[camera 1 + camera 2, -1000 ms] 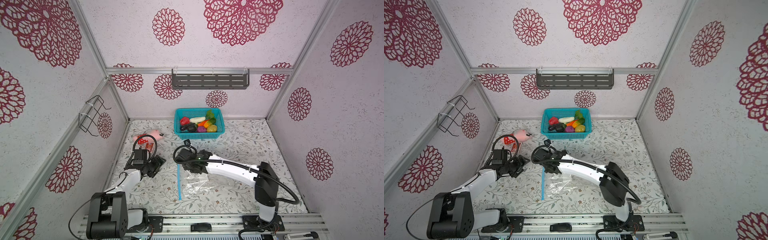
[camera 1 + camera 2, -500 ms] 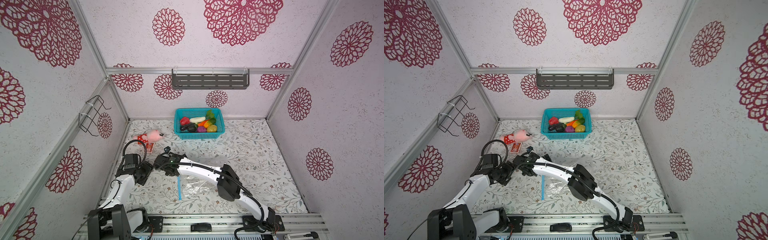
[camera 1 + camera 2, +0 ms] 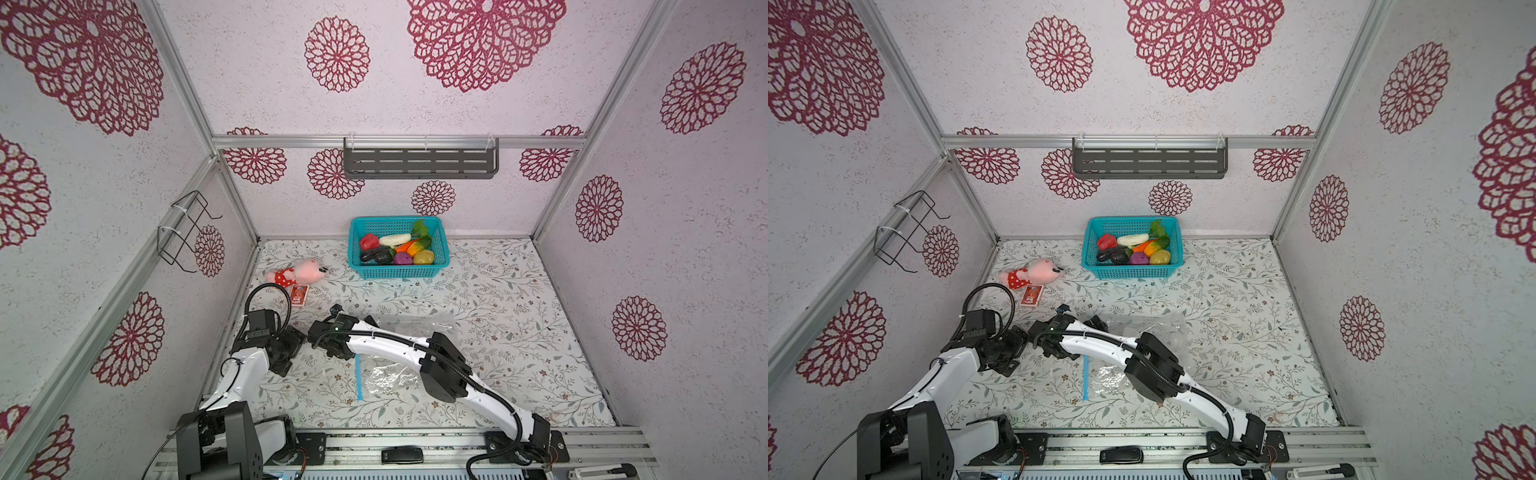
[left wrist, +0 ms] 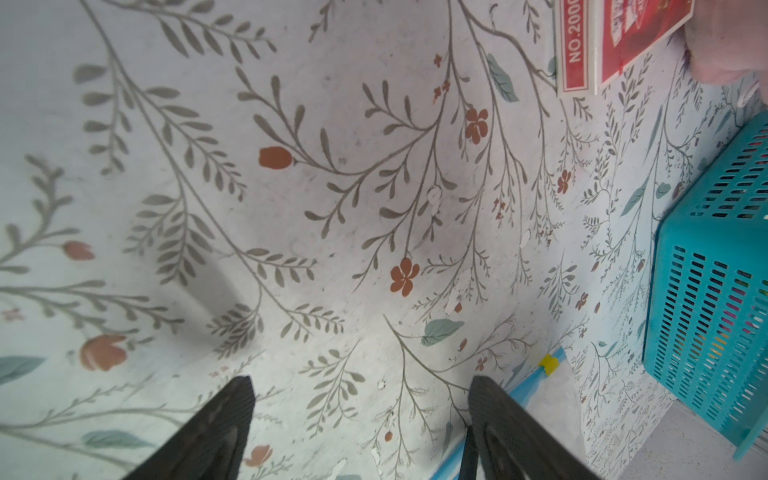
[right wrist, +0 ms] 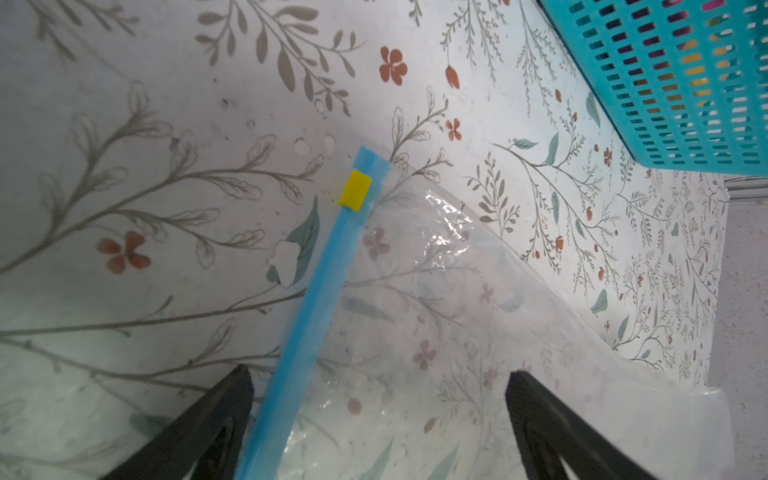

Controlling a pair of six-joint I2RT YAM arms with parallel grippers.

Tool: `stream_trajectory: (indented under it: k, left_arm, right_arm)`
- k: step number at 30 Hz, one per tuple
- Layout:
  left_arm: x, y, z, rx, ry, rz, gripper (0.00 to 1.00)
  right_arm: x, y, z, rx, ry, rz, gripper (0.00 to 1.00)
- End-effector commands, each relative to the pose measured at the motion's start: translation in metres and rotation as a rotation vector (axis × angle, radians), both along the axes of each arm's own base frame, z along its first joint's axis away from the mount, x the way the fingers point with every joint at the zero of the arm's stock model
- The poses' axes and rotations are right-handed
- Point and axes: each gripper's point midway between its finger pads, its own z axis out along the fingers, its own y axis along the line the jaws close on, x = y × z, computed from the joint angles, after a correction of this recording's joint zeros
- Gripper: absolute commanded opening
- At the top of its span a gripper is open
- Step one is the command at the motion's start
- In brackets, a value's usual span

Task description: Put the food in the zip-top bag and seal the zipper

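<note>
Right arm: my right arm (image 3: 390, 345) stretches low from the front rail across the bag (image 3: 390, 376) toward the left side of the mat (image 3: 498, 316), with the wrist tipped down.
Right pincer: my right pincer (image 5: 380, 376) is spread wide and grips nothing.
Bag to right pincer: the clear bag lies flat and crinkled on the mat, right under my spread jaws, with its far corner near the basket (image 5: 685, 104).
Zipper to right pincer: the blue zipper (image 5: 320, 299) runs out between my jaws, just beside one right finger (image 5: 199, 428) and well apart from the other. I cannot tell whether that finger touches it.
Slider: the yellow slider (image 5: 355, 190) sits on the zipper near its far end, beyond my fingertips.
Left arm: my left arm (image 3: 245, 365) is bent up from the rail, and its wrist hangs low just beside the right wrist.
Left pincer: my left pincer (image 4: 361, 386) is wide open with only bare mat between the jaws, holding nothing.
Bag to left pincer: the zipper end and slider show past one left finger (image 4: 511, 428), outside the jaws.
Food: the food (image 3: 395, 249) is piled in the teal basket against the back wall, well apart from both pincers.
</note>
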Motion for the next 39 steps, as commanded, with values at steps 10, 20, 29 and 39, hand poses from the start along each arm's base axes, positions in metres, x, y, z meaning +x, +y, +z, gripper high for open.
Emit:
stream_trajectory:
  k: [10,20,29,39]
  left_arm:
    - [0.005,0.005,0.0,0.014,-0.007,-0.008,0.87]
    - [0.008,0.004,0.0,0.013,-0.004,-0.021,0.88]
    - [0.011,0.004,0.0,0.014,-0.008,-0.028,0.88]
    - [0.013,0.004,-0.002,0.014,-0.014,-0.034,0.88]
  right_arm:
    - [-0.014,-0.011,0.013,-0.118,-0.089,0.011,0.99]
    - [-0.017,-0.026,0.031,-0.181,-0.171,-0.015,0.99]
    - [-0.018,-0.045,0.038,-0.222,-0.2,-0.069,0.89]
    - [-0.022,-0.068,0.024,-0.264,-0.168,-0.12,0.79]
